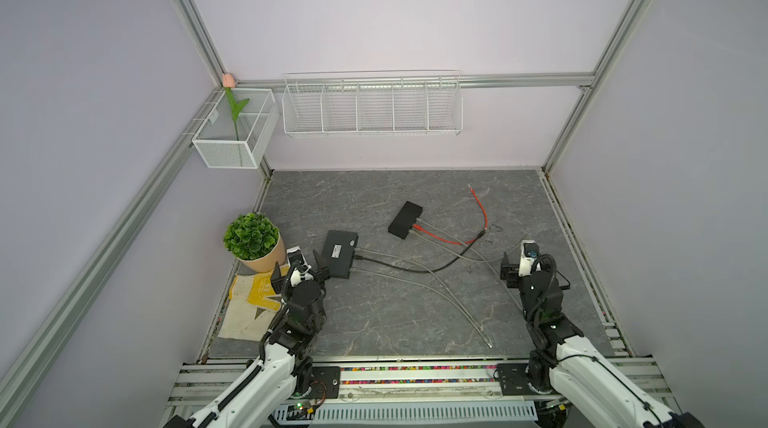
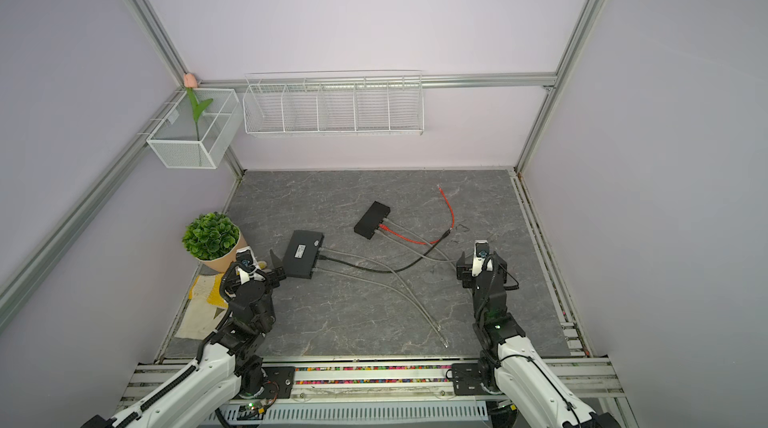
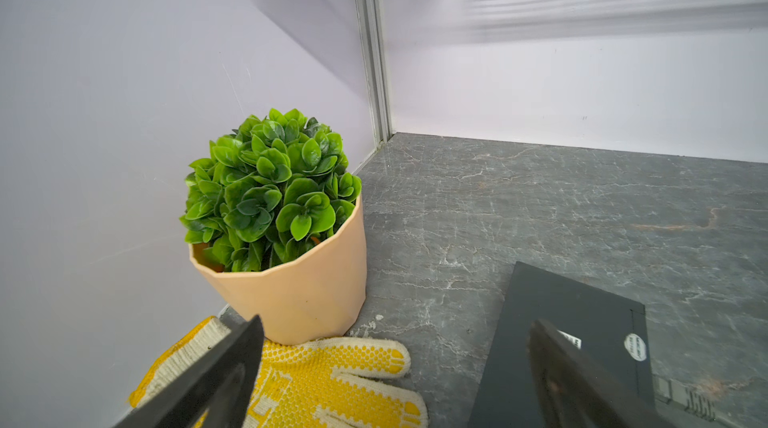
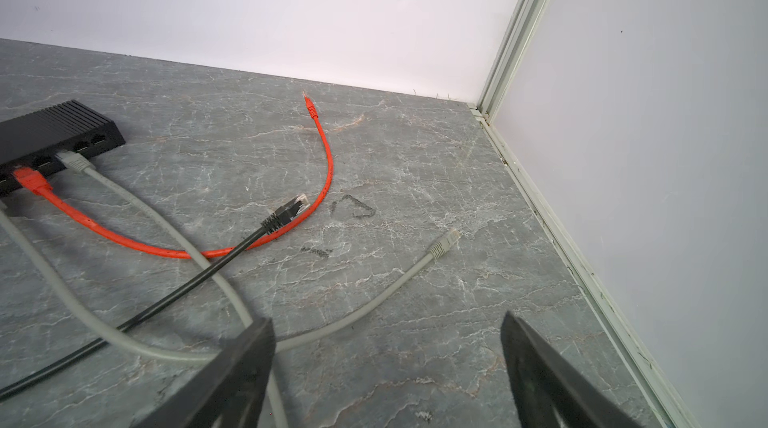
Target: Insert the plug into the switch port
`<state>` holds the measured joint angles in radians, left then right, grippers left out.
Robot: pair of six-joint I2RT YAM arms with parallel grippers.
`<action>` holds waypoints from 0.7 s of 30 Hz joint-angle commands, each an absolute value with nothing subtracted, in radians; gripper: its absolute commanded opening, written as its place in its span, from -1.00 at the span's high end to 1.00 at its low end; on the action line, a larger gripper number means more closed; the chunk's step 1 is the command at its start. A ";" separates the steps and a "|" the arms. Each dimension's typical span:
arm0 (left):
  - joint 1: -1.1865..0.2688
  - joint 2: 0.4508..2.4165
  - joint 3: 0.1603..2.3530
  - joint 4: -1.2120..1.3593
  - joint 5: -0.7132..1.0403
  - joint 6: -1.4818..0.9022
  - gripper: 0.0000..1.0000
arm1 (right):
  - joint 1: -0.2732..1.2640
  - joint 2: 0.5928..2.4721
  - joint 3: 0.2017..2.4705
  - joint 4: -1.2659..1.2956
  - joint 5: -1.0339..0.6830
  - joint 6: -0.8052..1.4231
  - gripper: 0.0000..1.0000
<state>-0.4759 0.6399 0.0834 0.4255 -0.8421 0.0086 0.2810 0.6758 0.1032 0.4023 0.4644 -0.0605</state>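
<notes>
Lying on the tabletop (image 1: 374, 314) in a top view, the switch (image 1: 405, 220) holds a red cable (image 1: 484, 214). Left wrist view: left hand (image 3: 397, 322) spread, empty. Right wrist view: right hand (image 4: 386, 322) spread, empty; black plug (image 4: 291, 209) loose against that cable.

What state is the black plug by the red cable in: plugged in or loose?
Loose: the black plug lies on the table across the red cable, well clear of the switch.
</notes>
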 commanded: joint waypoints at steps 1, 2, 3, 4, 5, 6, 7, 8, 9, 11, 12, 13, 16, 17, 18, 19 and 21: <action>-0.471 0.601 0.056 0.440 -0.858 0.011 -0.99 | 0.277 0.653 0.078 0.444 0.487 -0.060 -0.77; -0.471 0.595 0.050 0.444 -0.856 0.011 -0.99 | 0.277 0.653 0.074 0.451 0.486 -0.059 -0.77; -0.470 0.588 0.049 0.444 -0.855 0.012 -0.99 | 0.278 0.659 0.074 0.457 0.485 -0.057 -0.77; -0.470 0.585 0.047 0.444 -0.853 0.011 -0.99 | 0.276 0.666 0.076 0.459 0.489 -0.057 -0.77; -0.469 0.585 0.044 0.454 -0.852 0.014 -0.99 | 0.277 0.677 0.080 0.462 0.495 -0.054 -0.77; -0.469 0.589 0.037 0.475 -0.842 0.023 -0.99 | 0.277 0.692 0.086 0.463 0.494 -0.054 -0.77; -0.470 0.594 0.031 0.491 -0.832 0.032 -0.99 | 0.277 0.705 0.091 0.465 0.492 -0.056 -0.77; -0.470 0.600 0.030 0.499 -0.827 0.037 -0.99 | 0.278 0.723 0.100 0.467 0.489 -0.056 -0.77; -0.470 0.608 0.032 0.506 -0.828 0.037 -0.99 | 0.277 0.740 0.107 0.469 0.482 -0.058 -0.77; -0.470 0.619 0.035 0.511 -0.824 0.039 -0.99 | 0.276 0.768 0.119 0.471 0.470 -0.063 -0.77; -0.470 0.621 0.036 0.514 -0.825 0.040 -0.99 | 0.277 0.778 0.124 0.471 0.470 -0.063 -0.77; -0.470 0.623 0.032 0.521 -0.825 0.041 -0.99 | 0.277 0.784 0.128 0.472 0.473 -0.062 -0.77; -0.468 0.624 0.027 0.534 -0.830 0.040 -0.99 | 0.276 0.799 0.123 0.502 0.481 -0.070 -0.77; -0.466 0.628 0.024 0.547 -0.832 0.041 -0.99 | 0.277 0.806 0.123 0.513 0.482 -0.074 -0.77; -0.464 0.634 0.020 0.562 -0.832 0.039 -0.99 | 0.277 0.819 0.125 0.520 0.481 -0.076 -0.77; -0.458 0.643 0.018 0.577 -0.825 0.040 -0.99 | 0.277 0.829 0.127 0.527 0.479 -0.079 -0.77; -0.455 0.669 0.022 0.596 -0.819 0.044 -0.99 | 0.277 0.855 0.130 0.555 0.480 -0.086 -0.77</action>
<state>-0.4633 0.6468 0.0296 0.5385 -0.8307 0.0257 0.2810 0.8291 0.1120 0.4778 0.4747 -0.0647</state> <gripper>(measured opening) 0.992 0.885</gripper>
